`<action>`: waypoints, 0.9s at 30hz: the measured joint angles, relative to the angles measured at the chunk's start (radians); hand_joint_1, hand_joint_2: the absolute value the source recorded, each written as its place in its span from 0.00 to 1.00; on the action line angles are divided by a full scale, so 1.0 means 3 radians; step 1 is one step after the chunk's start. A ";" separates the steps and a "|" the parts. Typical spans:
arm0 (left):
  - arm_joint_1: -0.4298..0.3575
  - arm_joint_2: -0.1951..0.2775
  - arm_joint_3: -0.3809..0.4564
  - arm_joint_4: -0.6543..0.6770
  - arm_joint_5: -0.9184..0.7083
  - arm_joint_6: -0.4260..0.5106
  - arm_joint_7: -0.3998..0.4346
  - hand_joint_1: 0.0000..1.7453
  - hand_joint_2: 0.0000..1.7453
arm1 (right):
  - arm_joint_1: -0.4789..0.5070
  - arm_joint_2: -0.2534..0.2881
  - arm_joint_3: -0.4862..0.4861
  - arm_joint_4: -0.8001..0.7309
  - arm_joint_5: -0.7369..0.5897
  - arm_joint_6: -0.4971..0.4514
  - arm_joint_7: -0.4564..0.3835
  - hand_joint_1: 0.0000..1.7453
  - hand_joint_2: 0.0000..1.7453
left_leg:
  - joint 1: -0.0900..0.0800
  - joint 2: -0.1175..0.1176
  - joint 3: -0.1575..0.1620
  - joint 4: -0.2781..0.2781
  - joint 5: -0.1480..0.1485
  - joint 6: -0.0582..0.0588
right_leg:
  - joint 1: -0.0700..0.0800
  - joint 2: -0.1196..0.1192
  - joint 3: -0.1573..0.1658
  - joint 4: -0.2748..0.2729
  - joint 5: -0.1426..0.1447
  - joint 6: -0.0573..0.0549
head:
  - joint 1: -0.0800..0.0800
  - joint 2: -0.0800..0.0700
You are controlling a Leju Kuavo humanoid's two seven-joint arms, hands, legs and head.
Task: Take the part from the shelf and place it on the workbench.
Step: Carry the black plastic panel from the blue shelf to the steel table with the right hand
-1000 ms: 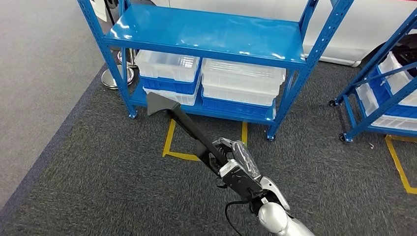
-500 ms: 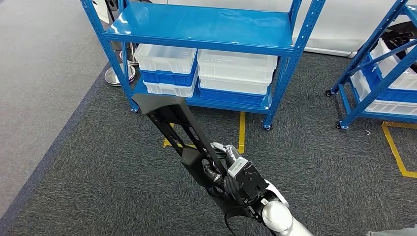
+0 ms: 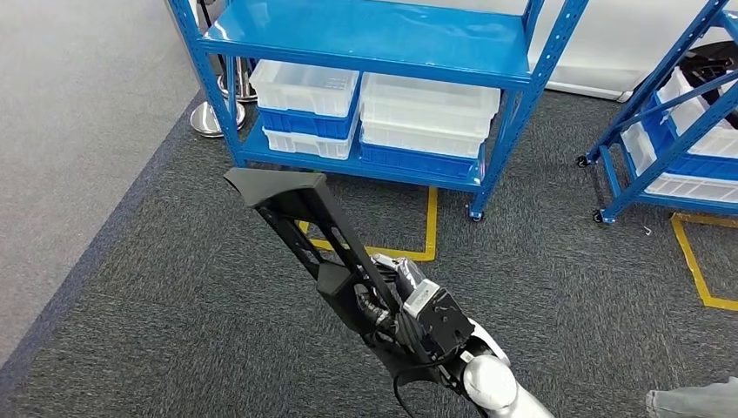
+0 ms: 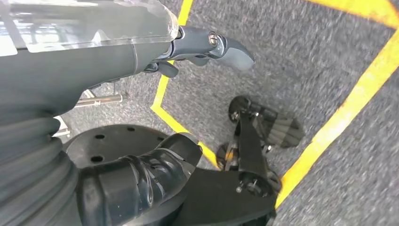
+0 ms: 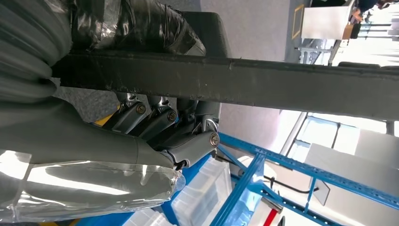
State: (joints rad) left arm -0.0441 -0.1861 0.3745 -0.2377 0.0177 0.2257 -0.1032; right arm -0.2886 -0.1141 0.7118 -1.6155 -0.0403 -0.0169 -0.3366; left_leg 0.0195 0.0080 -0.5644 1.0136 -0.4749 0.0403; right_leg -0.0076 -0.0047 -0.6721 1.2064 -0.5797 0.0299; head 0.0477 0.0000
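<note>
The right hand (image 3: 409, 313) is closed around the near end of a long black moulded plastic part (image 3: 305, 218), a ribbed beam with open cut-outs and a broad flat cap at its far end; the part juts up and away to the left over the dark grey carpet, clear of the blue metal shelf rack (image 3: 374, 39) with its stacked translucent white bins (image 3: 426, 113) further off. In the right wrist view the fingers (image 5: 155, 120) wrap under the beam (image 5: 282, 87) while the thumb lies across it. The part looks stiff and fairly light, but with the hold so near one end the long overhang will likely lever against the fingers, so a hold nearer the middle would steady it. The left hand (image 4: 141, 52) hangs over the floor, holding nothing, fingers loosely apart. A white table is visible in the background.
</note>
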 joint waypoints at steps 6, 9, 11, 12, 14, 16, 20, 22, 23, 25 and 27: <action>0.0015 0.0001 -0.0011 0.0000 -0.0001 -0.0006 -0.0009 0.00 1.00 | 0.0029 -0.0028 0.0000 -0.0003 0.0000 0.0040 -0.0032 1.00 1.00 | -0.0006 0.0000 -0.0082 0.0024 0.0060 -0.0027 | -0.0022 0.0001 0.0291 -0.0294 0.0154 0.0001 | -0.0001 0.0000; 0.0012 0.0001 -0.0012 0.0000 -0.0002 -0.0006 -0.0010 0.00 1.00 | 0.0029 -0.0033 0.0000 -0.0012 0.0000 0.0042 -0.0039 1.00 1.00 | -0.0022 0.0000 -0.0100 0.0028 0.0088 -0.0080 | 0.0004 0.0007 0.0453 -0.0636 0.0233 -0.0044 | -0.0002 0.0000; 0.0012 0.0001 -0.0012 0.0000 -0.0002 -0.0006 -0.0011 0.00 1.00 | 0.0030 -0.0037 0.0000 -0.0015 0.0000 0.0042 -0.0040 1.00 1.00 | -0.0020 0.0002 -0.0111 0.0026 0.0099 -0.0119 | -0.0001 0.0008 0.0435 -0.0648 0.0265 -0.0088 | -0.0002 0.0000; 0.0012 0.0002 -0.0012 0.0000 -0.0002 -0.0006 -0.0011 0.00 1.00 | 0.0030 -0.0038 0.0000 -0.0016 0.0000 0.0043 -0.0041 1.00 1.00 | -0.0018 0.0000 -0.0130 0.0060 0.0066 -0.0135 | -0.0009 0.0006 0.0430 -0.0660 0.0283 -0.0115 | -0.0002 0.0000; 0.0014 0.0002 -0.0012 0.0000 -0.0002 -0.0006 -0.0011 0.00 1.00 | 0.0030 -0.0038 0.0000 -0.0019 0.0000 0.0043 -0.0042 1.00 1.00 | -0.0010 -0.0004 -0.0240 0.0313 -0.0112 -0.0160 | -0.0019 -0.0003 0.0416 -0.0679 0.0314 -0.0160 | -0.0004 0.0000; 0.0017 0.0003 -0.0012 0.0000 -0.0002 -0.0004 -0.0011 0.00 1.00 | 0.0031 -0.0038 0.0001 -0.0022 0.0000 0.0044 -0.0042 1.00 1.00 | -0.0008 -0.0006 -0.0422 0.0756 -0.0339 -0.0179 | -0.0008 -0.0020 0.0388 -0.0673 0.0327 -0.0180 | -0.0006 0.0000; 0.0017 0.0003 -0.0014 0.0000 -0.0004 0.0004 -0.0004 0.00 1.00 | 0.0030 -0.0038 0.0001 -0.0023 0.0008 0.0047 -0.0039 1.00 1.00 | -0.0009 0.0012 -0.0309 0.0660 -0.0201 -0.0171 | 0.0006 -0.0072 0.0360 -0.0632 0.0324 -0.0179 | -0.0005 0.0000; 0.0008 0.0003 -0.0017 0.0000 -0.0005 0.0005 -0.0004 0.00 1.00 | 0.0028 -0.0038 0.0001 -0.0027 0.0021 0.0049 -0.0041 1.00 1.00 | -0.0028 0.0098 -0.0079 0.0224 -0.0056 -0.0141 | 0.0018 -0.0104 0.0353 -0.0601 0.0309 -0.0160 | -0.0005 0.0000; 0.0005 0.0003 -0.0022 0.0000 -0.0007 0.0006 -0.0004 0.00 1.00 | 0.0028 -0.0038 0.0001 -0.0031 0.0029 0.0050 -0.0042 1.00 1.00 | -0.0040 0.0129 -0.0027 0.0108 -0.0035 -0.0122 | 0.0027 -0.0122 0.0346 -0.0590 0.0305 -0.0146 | -0.0004 0.0000; 0.0006 0.0003 -0.0033 0.0000 -0.0017 0.0011 -0.0004 0.00 1.00 | 0.0029 -0.0038 0.0002 -0.0045 0.0049 0.0050 -0.0044 1.00 1.00 | -0.0058 0.0124 -0.0025 0.0056 -0.0029 -0.0087 | 0.0042 -0.0165 0.0335 -0.0582 0.0308 -0.0117 | -0.0003 0.0000; 0.0017 0.0003 -0.0046 0.0001 -0.0035 0.0014 -0.0004 0.00 1.00 | 0.0033 -0.0039 0.0003 -0.0075 0.0067 0.0049 -0.0046 1.00 1.00 | -0.0043 0.0075 -0.0036 0.0037 0.0001 -0.0046 | 0.0037 -0.0174 0.0326 -0.0565 0.0283 -0.0086 | -0.0002 0.0000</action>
State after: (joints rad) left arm -0.0391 -0.1852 0.3608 -0.2373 0.0073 0.2298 -0.1045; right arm -0.2786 -0.1257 0.7126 -1.6381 -0.0201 -0.0023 -0.3503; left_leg 0.0066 0.0306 -0.5752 1.0248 -0.4746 0.0264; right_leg 0.0037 -0.0568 -0.5743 1.0369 -0.4947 0.0042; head 0.0471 0.0000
